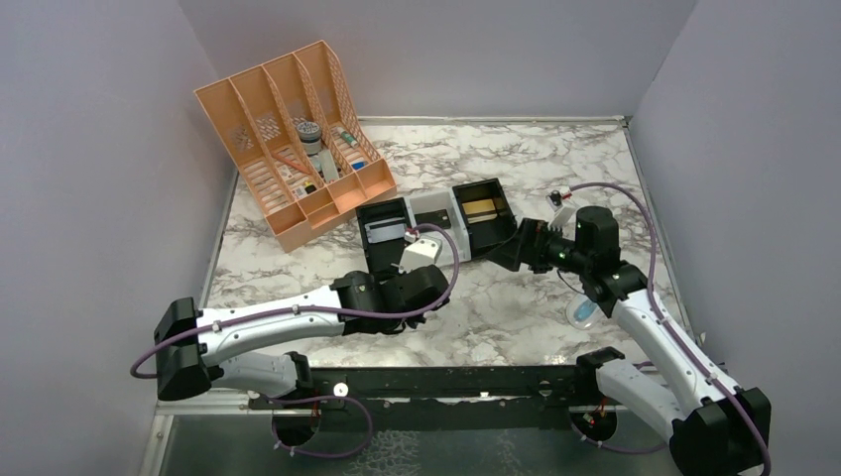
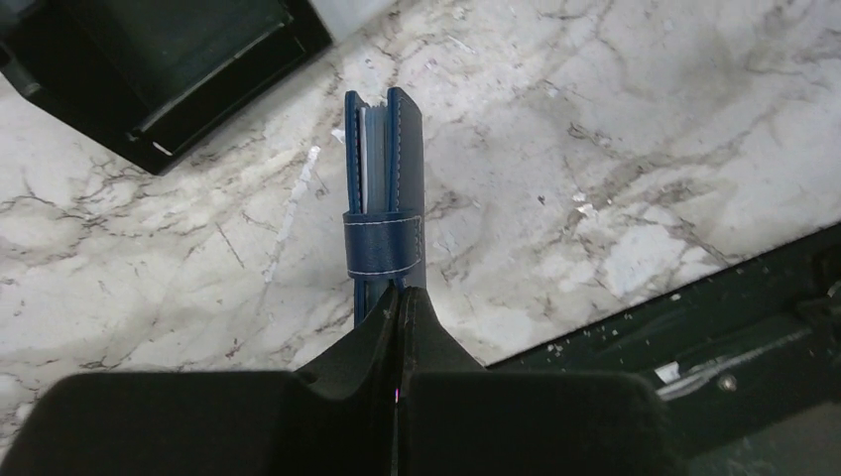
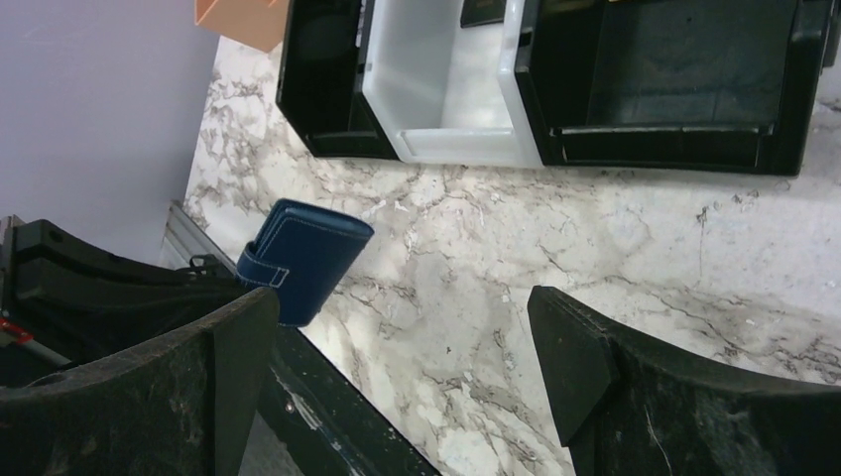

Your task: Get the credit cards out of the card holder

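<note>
The marble worktop [image 1: 516, 159] carries an orange slotted file rack [image 1: 332, 205] at its far left, with small items in its slots. Just right of the rack, a row of box trays [image 3: 466, 149] runs black, white, black.

The left arm [image 1: 278, 322] reaches from the near left corner toward the middle. The right arm [image 1: 655, 332] bends in from the near right, its wrist pointing left beside the right black tray.

The right pincer [image 3: 402, 307] hovers over bare marble with its fingers wide apart and nothing between them.

The left pincer [image 2: 402, 297] is clamped on the near end of the card holder [image 2: 385, 188]. This navy wallet is folded shut and hangs clear of the worktop, near the left black tray. Its edge faces the left wrist camera, with blue-grey pocket edges showing between the covers. A strap [image 2: 382, 243] wraps around it just beyond the fingertips.

A gold-tan card [image 1: 480, 207] lies flat in the right black tray.
</note>
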`<state>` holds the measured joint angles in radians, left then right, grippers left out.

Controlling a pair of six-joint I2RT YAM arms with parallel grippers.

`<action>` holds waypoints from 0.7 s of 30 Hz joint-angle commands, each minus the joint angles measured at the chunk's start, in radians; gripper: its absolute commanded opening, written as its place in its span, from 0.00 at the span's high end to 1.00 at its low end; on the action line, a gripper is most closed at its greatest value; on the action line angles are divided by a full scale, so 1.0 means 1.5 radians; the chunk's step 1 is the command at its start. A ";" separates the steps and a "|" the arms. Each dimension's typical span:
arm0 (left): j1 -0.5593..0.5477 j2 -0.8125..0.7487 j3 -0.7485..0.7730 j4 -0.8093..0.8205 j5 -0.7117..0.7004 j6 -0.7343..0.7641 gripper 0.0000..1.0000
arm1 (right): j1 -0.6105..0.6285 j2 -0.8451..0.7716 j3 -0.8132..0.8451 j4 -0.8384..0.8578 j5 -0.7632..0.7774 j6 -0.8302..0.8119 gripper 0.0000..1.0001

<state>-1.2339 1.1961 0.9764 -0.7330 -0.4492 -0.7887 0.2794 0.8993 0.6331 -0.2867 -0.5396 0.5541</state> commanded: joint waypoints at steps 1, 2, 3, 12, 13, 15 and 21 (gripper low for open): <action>-0.026 0.022 0.029 0.024 -0.123 -0.034 1.00 | -0.006 -0.014 -0.025 -0.012 0.026 0.026 0.01; -0.034 0.031 0.029 0.025 -0.133 -0.034 1.00 | -0.005 -0.014 -0.030 -0.018 0.046 0.039 0.01; -0.041 0.040 0.029 0.025 -0.145 -0.034 1.00 | -0.005 -0.014 -0.037 -0.027 0.081 0.056 0.01; -0.087 0.171 0.044 0.034 -0.171 -0.024 1.00 | -0.005 0.020 -0.104 -0.001 0.082 0.161 0.01; -0.094 0.185 0.048 0.042 -0.174 -0.018 1.00 | -0.005 0.024 -0.112 0.007 0.077 0.167 0.01; -0.103 0.212 0.065 0.047 -0.181 -0.014 1.00 | -0.005 0.027 -0.127 0.023 0.075 0.180 0.01; -0.128 0.313 0.133 0.044 -0.192 0.005 0.99 | -0.005 0.005 -0.161 0.056 0.105 0.206 0.01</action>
<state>-1.4059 1.5936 1.0973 -0.6918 -0.6804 -0.8085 0.2790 0.9367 0.4107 -0.2794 -0.4126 0.8192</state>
